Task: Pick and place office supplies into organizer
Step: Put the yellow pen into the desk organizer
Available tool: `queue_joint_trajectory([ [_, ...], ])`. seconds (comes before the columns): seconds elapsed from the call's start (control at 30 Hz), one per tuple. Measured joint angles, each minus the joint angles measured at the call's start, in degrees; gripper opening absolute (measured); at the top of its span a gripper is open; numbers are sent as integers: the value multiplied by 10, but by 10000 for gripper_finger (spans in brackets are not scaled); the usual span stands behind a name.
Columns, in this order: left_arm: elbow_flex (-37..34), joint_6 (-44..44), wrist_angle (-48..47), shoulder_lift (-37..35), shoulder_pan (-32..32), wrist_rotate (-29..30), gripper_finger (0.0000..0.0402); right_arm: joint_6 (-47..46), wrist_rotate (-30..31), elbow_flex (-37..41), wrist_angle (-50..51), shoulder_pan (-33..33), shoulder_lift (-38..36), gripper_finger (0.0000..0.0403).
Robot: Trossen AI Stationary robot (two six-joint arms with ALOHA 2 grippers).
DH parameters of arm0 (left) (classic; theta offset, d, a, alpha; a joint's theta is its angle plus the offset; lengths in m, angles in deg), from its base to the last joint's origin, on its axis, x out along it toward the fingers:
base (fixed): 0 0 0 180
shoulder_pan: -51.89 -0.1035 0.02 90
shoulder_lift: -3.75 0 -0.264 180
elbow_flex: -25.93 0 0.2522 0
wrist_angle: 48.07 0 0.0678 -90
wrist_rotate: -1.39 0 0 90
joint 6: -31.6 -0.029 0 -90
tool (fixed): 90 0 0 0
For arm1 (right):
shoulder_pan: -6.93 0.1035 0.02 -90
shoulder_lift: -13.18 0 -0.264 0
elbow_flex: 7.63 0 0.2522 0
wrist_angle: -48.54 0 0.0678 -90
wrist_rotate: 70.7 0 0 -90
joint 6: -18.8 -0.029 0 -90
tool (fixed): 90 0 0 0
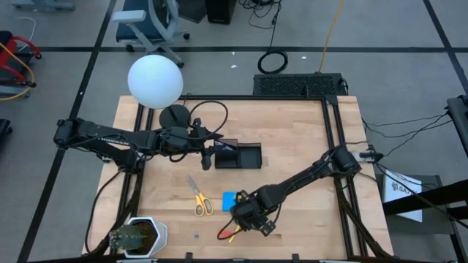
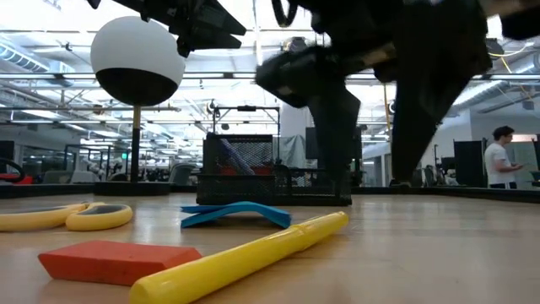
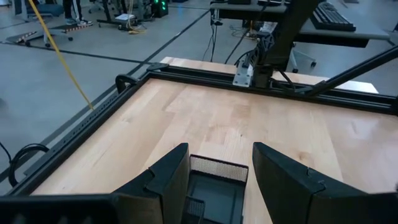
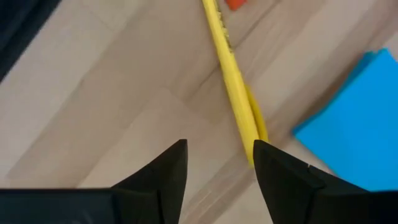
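**Pencil lies just off the right jaws, not yet between them**

Pencil [image 4: 233, 81], yellow and slim, is the nearest supply to the right gripper [image 4: 219, 163]. In the right wrist view its near end sits just beside the inner edge of one finger [image 4: 283, 177], and from there its long axis runs straight away ahead of the jaws, roughly in line with the fingers rather than across the gap. The right jaws stand apart with bare wood between them and hold nothing. By my reading a small sideways shift would be needed to bring the shaft into the gap.

On the pencil's far side from the gap lies the blue note pad [image 4: 351, 124], flat on the wood and near the pencil's end. A little past it along the pencil is the red eraser [image 4: 236, 4], just beside the shaft. In the low view the pencil [image 2: 245, 257] is a smooth rounded yellow rod lying flat, and the eraser [image 2: 118, 260] a flat wedge next to it.

Further off, the yellow-handled scissors [image 1: 199, 197] lie well apart from the right jaws.

Farthest is the organizer [image 1: 240, 155], a black mesh tray. The left gripper [image 3: 219, 180] hovers over it, jaws open and empty, tray rim showing between them. The right arm is clearly nearer the pencil.
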Motion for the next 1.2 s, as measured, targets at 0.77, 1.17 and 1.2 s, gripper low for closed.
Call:
queue_joint_trajectory([
  [0.77, 0, 0, 0, 0, 0, 0, 184, 73, 75, -100, 78, -6, 68, 169],
  [1.17, 0, 0, 4, 0, 0, 0, 184, 76, 59, -99, 66, -6, 93, 166],
  [1.2, 0, 0, 4, 0, 0, 0, 184, 77, 57, -96, 62, -6, 93, 164],
])
